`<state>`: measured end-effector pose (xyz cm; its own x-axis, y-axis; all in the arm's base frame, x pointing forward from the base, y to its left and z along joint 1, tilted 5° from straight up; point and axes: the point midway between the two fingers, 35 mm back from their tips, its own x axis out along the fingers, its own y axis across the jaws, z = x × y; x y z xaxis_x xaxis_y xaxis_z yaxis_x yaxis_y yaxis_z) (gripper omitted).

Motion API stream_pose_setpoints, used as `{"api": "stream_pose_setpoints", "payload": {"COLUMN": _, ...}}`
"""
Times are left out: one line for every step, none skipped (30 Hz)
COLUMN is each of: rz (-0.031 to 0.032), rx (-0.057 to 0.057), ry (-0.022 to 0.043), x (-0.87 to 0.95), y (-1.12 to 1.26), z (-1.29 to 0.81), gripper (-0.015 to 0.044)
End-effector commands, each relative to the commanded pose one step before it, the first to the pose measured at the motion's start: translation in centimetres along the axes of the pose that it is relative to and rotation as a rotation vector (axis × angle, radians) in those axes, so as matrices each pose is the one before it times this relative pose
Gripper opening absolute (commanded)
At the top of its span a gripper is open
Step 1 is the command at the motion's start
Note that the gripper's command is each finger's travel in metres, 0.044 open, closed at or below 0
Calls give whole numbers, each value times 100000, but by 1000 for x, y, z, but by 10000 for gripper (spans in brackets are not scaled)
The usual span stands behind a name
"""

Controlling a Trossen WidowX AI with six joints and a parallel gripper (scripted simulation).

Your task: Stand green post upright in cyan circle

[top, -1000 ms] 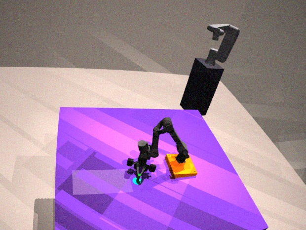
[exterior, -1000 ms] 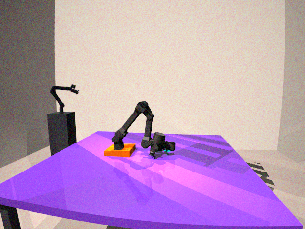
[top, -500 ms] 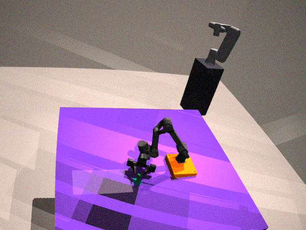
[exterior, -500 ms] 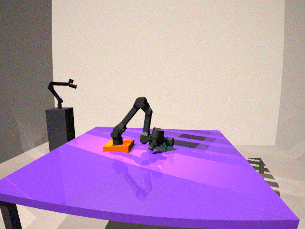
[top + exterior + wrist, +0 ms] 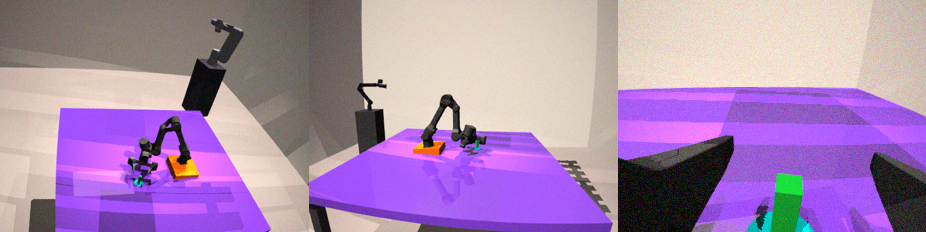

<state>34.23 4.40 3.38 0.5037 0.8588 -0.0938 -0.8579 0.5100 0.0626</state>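
Observation:
The green post (image 5: 140,177) (image 5: 477,143) (image 5: 787,207) stands upright inside the cyan circle (image 5: 136,183) (image 5: 479,148) (image 5: 806,226). In the exterior view its foot meets the circle. In the wrist view its foot is cut off by the lower edge. My gripper (image 5: 141,173) (image 5: 803,152) is open, with nothing held. In the wrist view its fingers stand wide apart, one on each side of the post and clear of it. The post is nearer the left finger's tip than the right one's.
The purple table (image 5: 87,124) (image 5: 408,189) carries my arm on its orange base block (image 5: 187,172) (image 5: 427,151). A second, grey arm (image 5: 231,45) (image 5: 365,95) stands on a black pedestal (image 5: 203,87) (image 5: 367,129) beyond the table's edge. Shadows and reflections cross the table top.

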Motion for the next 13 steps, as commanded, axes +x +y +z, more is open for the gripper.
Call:
{"api": "stream_pose_setpoints", "payload": {"rz": -52, "rx": -727, "ry": -133, "x": -171, "y": -118, "z": 1803, "gripper": 400}}
{"api": "stream_pose_setpoints", "payload": {"rz": 14, "rx": 39, "ry": 1, "x": -52, "y": 5, "z": 478, "gripper": 400}}
{"api": "stream_pose_setpoints", "payload": {"rz": 14, "rx": 40, "ry": 1, "x": -55, "y": 17, "z": 477, "gripper": 400}}
{"api": "stream_pose_setpoints", "payload": {"rz": 14, "rx": 41, "ry": 1, "x": -58, "y": 29, "z": 476, "gripper": 400}}
{"api": "stream_pose_setpoints", "payload": {"rz": 14, "rx": 42, "ry": 1, "x": -60, "y": 41, "z": 474, "gripper": 400}}
{"api": "stream_pose_setpoints", "payload": {"rz": 14, "rx": 44, "ry": 1, "x": -63, "y": 52, "z": 473, "gripper": 400}}
{"api": "stream_pose_setpoints", "payload": {"rz": 14, "rx": 45, "ry": 1, "x": -65, "y": 64, "z": 471, "gripper": 400}}
{"api": "stream_pose_setpoints", "payload": {"rz": 14, "rx": 46, "ry": 2, "x": -67, "y": 76, "z": 468, "gripper": 400}}
{"api": "stream_pose_setpoints", "payload": {"rz": 12, "rx": 38, "ry": 1, "x": -57, "y": 70, "z": 380, "gripper": 400}}
{"api": "stream_pose_setpoints", "payload": {"rz": 7, "rx": 23, "ry": 1, "x": -35, "y": 46, "z": 227, "gripper": 400}}
{"api": "stream_pose_setpoints", "payload": {"rz": 2, "rx": 8, "ry": 0, "x": -12, "y": 16, "z": 76, "gripper": 400}}
{"api": "stream_pose_setpoints", "payload": {"rz": 0, "rx": 0, "ry": 0, "x": 0, "y": 0, "z": 0, "gripper": 400}}
{"api": "stream_pose_setpoints", "payload": {"rz": -333, "rx": 299, "ry": 379, "x": 95, "y": -162, "z": -9, "gripper": 400}}
